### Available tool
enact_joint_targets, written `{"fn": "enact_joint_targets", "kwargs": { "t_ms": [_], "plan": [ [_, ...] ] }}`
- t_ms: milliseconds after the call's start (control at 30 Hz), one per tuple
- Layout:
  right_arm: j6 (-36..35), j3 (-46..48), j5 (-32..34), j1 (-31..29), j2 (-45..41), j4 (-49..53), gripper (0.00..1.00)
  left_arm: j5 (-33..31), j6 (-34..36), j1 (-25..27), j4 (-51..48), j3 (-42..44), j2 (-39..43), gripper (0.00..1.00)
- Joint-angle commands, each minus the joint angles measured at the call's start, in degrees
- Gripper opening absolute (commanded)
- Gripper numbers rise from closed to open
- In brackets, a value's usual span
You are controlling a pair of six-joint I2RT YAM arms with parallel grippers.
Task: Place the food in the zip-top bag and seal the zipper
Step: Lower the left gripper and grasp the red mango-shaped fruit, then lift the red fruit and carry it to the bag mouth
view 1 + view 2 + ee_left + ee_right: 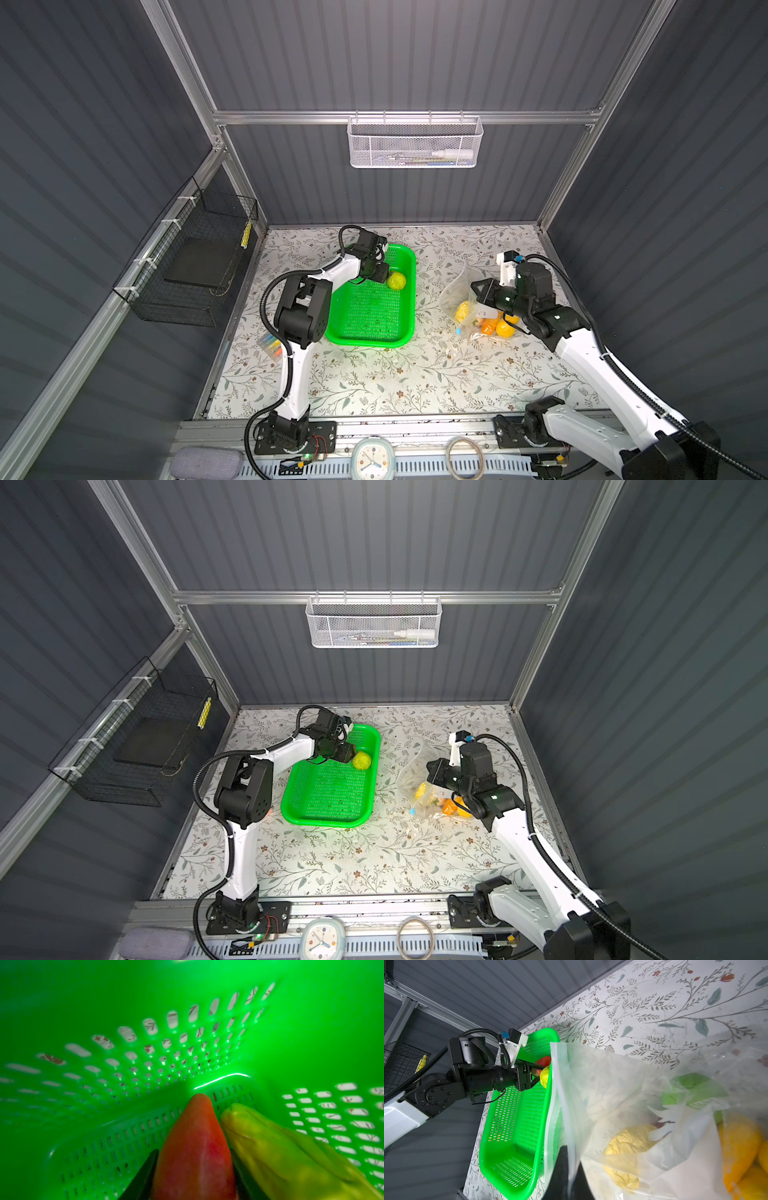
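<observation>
Green basket (365, 343): at its 1 o'clock corner the left fingers (143, 1176) are closed on a red mango (195, 1147), with a yellow-green leafy ball (397, 281) just beside it. At 3 o'clock on the bench (415, 382), the right fingers (559, 1172) pinch the zip-top bag (455, 286) by its mouth edge. The bag holds yellow and orange toy food (494, 328).

Dark grey ribbed walls (395, 54) close the space in on three sides, framed by pale aluminium rails (291, 117). The brightly lit tabletop (415, 374) is covered in a print of leafy sprigs and small red flowers. A white mesh basket (415, 143) hangs from the back rail, a black wire basket (174, 307) is fixed to the left wall, and a small clock (372, 459) lies at the front edge.
</observation>
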State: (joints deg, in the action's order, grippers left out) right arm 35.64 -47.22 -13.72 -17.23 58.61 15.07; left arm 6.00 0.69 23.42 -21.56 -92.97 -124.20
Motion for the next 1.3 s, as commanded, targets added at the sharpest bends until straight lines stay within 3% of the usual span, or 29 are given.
{"fn": "enact_joint_targets", "kwargs": {
  "t_ms": [0,367,667,833,1000,1267],
  "plan": [
    [-0.6,-1.8,0.4,-0.1,-0.3,0.2,0.0,1.1,0.1,-0.4,-2.0,-1.6,1.0,0.43],
    [0.5,-1.7,-1.0,-0.1,0.3,-1.5,0.0,2.2,-2.7,-0.4,-2.8,-0.1,12.0,0.41],
    [2.2,-1.7,-3.5,-0.2,2.0,-4.3,0.0,16.3,-13.7,0.5,4.0,5.2,24.4,0.41],
    [3.7,-1.0,-3.7,-0.3,2.6,-5.7,0.0,18.1,-20.7,4.5,10.5,9.3,29.1,0.42],
    [5.6,-0.2,-2.9,-0.3,2.8,-7.1,0.0,16.7,-25.2,11.8,15.5,11.4,30.5,0.43],
    [5.8,-0.2,-2.7,-0.3,3.2,-7.2,0.0,14.7,-29.3,16.0,16.4,13.6,31.3,0.44]
  ]
}}
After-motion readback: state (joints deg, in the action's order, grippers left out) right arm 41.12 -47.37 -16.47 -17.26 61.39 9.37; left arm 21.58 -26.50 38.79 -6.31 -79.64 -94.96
